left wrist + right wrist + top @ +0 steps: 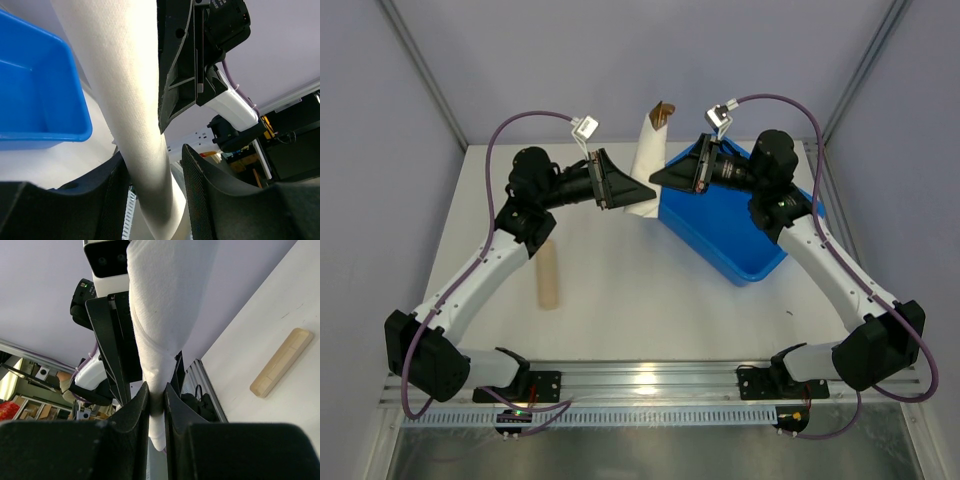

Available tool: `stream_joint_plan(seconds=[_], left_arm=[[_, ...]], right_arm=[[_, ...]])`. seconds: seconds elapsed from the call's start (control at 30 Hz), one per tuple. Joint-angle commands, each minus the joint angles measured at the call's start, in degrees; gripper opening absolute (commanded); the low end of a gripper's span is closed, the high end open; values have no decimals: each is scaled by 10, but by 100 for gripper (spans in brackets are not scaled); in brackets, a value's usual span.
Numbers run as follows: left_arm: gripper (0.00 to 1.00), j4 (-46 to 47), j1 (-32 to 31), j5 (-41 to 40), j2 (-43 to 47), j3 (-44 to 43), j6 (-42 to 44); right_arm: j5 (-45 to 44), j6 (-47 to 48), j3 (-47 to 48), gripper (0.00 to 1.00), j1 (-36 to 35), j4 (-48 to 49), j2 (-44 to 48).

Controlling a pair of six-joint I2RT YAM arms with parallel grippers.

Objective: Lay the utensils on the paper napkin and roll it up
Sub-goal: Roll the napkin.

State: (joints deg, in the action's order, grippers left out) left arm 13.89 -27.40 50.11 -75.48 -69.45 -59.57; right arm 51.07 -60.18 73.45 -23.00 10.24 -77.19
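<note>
The paper napkin [647, 165] is rolled into a white tube held upright above the table's far middle. A gold-bronze utensil tip [661, 113] pokes out of its top; the rest of the utensils is hidden inside. My right gripper [657, 178] is shut on the roll's lower end, and the right wrist view shows the fingers [156, 390] pinching the napkin [170, 300]. My left gripper [642, 192] stands around the roll from the left. In the left wrist view its jaws [154, 152] are open, with a gap between the napkin [125, 75] and one finger.
A blue bin [720, 225] sits at the right, under the right gripper, and also shows in the left wrist view [35, 90]. A long, flat tan box [549, 277] lies on the white table left of centre, seen too in the right wrist view [281, 362].
</note>
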Motion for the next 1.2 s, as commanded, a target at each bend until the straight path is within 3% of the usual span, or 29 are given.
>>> stream_joint_plan(seconds=[0.0, 0.33, 0.57, 0.8, 0.9, 1.17], left_arm=[[46, 21, -1, 18, 3, -12, 6], [53, -4, 1, 0, 8, -12, 23], [65, -37, 4, -29, 30, -2, 55], [68, -101, 30, -71, 66, 18, 89], [68, -150, 39, -94, 88, 19, 119], [68, -413, 80, -211, 148, -19, 234]], right_arm=[[-4, -11, 0, 4, 2, 54, 11], [0, -6, 4, 4, 2, 41, 14], [-4, 19, 10, 4, 2, 9, 20], [-15, 68, 27, 3, 2, -59, 22], [-20, 82, 34, 4, 2, -91, 24], [-56, 198, 73, 3, 32, -252, 21]])
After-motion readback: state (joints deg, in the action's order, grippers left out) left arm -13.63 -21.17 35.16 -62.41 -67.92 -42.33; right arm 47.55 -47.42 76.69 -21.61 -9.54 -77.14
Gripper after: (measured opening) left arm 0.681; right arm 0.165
